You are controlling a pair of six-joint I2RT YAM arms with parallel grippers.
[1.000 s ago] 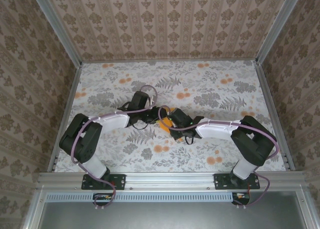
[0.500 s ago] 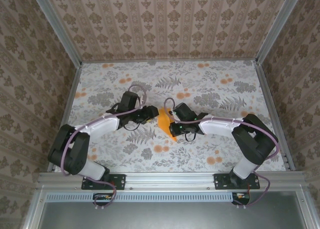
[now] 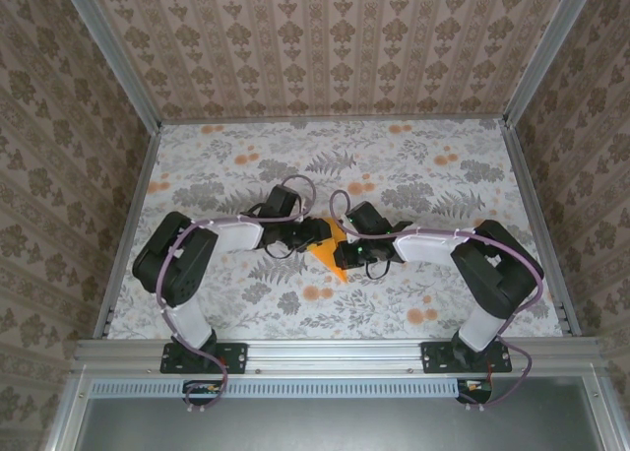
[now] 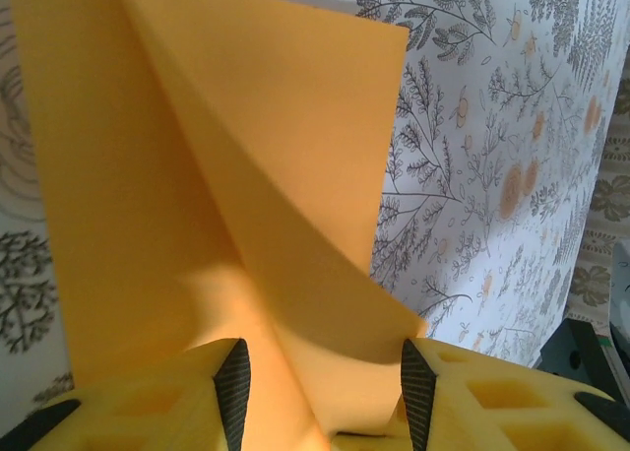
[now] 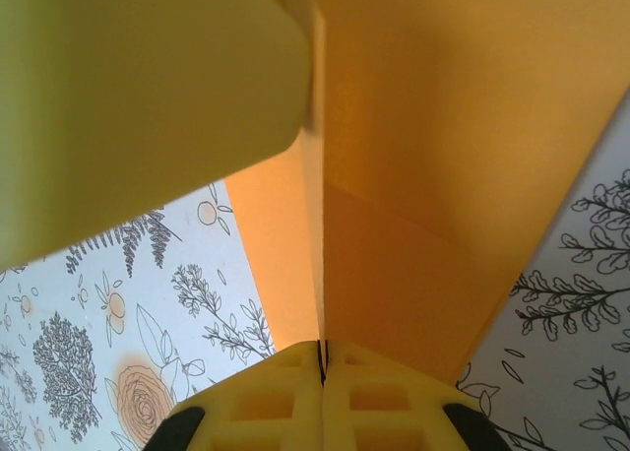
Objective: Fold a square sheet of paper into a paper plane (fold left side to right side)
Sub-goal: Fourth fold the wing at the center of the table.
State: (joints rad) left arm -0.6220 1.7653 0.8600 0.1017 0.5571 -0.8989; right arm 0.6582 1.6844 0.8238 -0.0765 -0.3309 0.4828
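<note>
Two claws meet on the folded orange sheet (image 3: 336, 265) at the middle of the surface (image 3: 433, 165). The right claw (image 5: 322, 357) is pinched closed on its creased edge. The left claw (image 4: 317, 372) stands half apart around an upright flap, contact seemingly loose.

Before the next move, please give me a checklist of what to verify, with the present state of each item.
1. Grip of right jaws on the orange paper: shut on its crease, ok.
2. Grip of left jaws: apart, paper loose between the pads, not ok.
3. Paper edges aligned: cannot tell.
4. Paper within reach of both arms, mid floral table: ok.
</note>
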